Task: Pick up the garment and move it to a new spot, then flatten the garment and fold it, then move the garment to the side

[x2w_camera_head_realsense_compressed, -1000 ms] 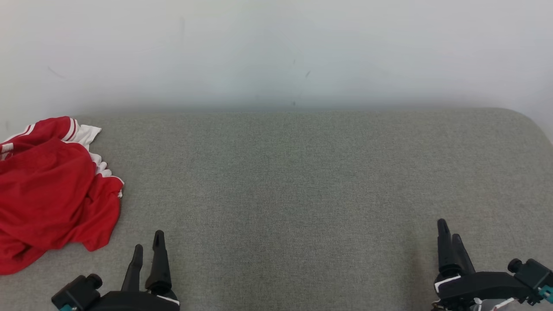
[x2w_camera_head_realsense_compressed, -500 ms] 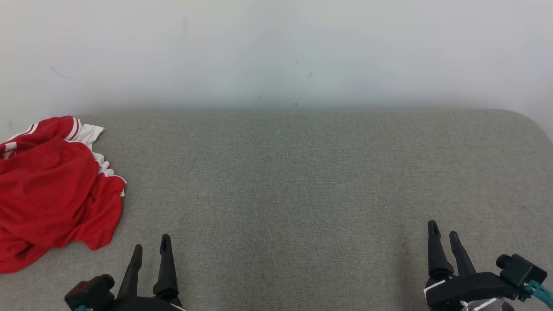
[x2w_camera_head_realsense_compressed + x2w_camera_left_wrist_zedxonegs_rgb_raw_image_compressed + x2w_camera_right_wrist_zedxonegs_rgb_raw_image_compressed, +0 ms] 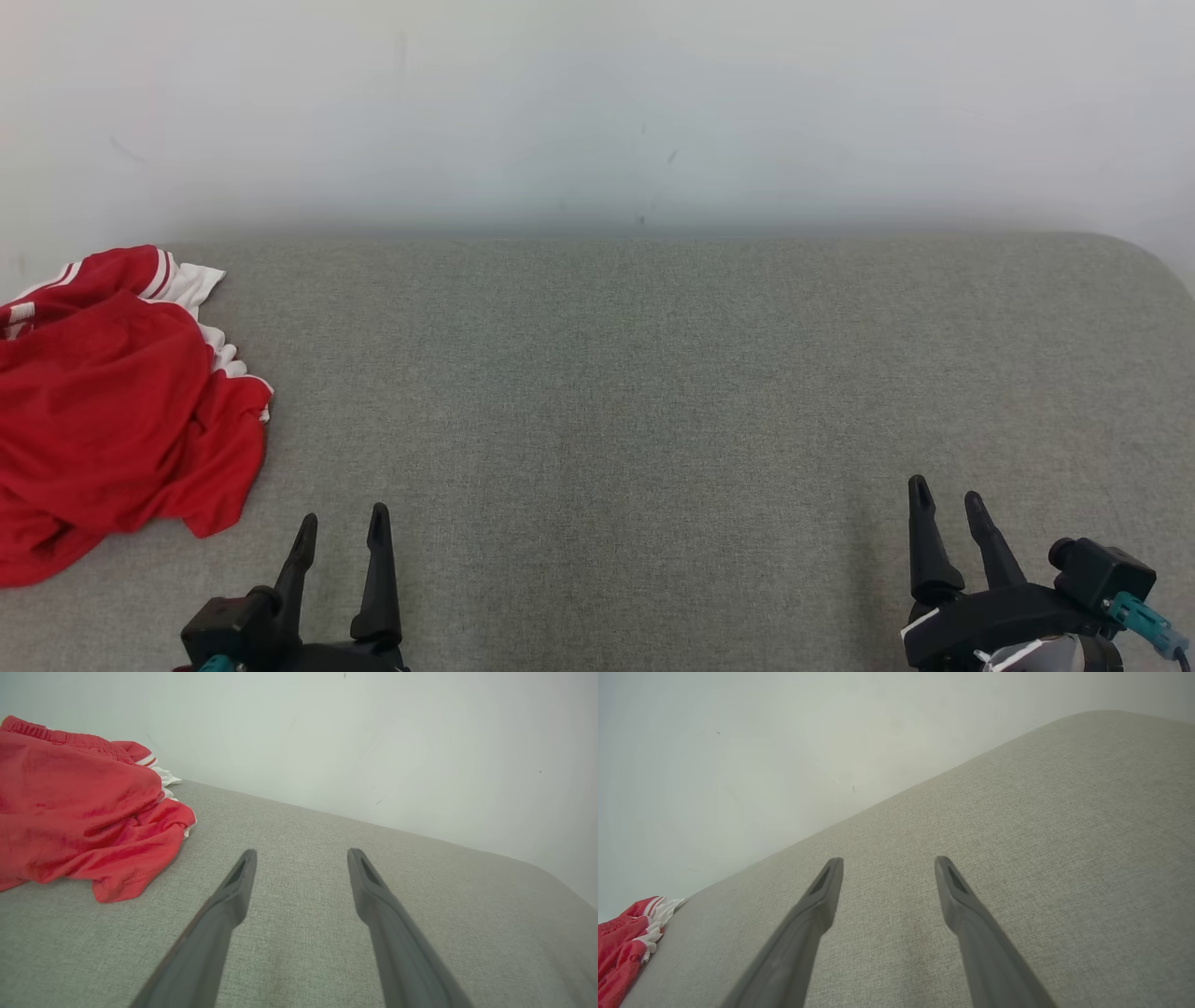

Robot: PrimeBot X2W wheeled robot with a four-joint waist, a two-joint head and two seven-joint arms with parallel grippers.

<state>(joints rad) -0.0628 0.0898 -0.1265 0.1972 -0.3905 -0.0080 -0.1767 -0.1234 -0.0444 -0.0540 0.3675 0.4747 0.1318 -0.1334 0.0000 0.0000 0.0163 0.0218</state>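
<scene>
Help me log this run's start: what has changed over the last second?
Both tools edged inward in the head view: the left tool toward the right, the right tool toward the left, each open and empty. Nothing was gripped or released. The red garment stays crumpled at the left end of the grey cushion, untouched.

We find the surface (image 3: pixel 653 392) free from centre to right edge; garment (image 3: pixel 112 411) heaped at left edge, wall (image 3: pixel 597 112) behind.

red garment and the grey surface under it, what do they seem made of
Red garment: probably a thin, smooth synthetic knit, faintly shiny; it slumps in soft folds, with white striped trim. Grey surface: matte woven upholstery-like cloth, its fine weave visible; what lies beneath cannot be told.
</scene>
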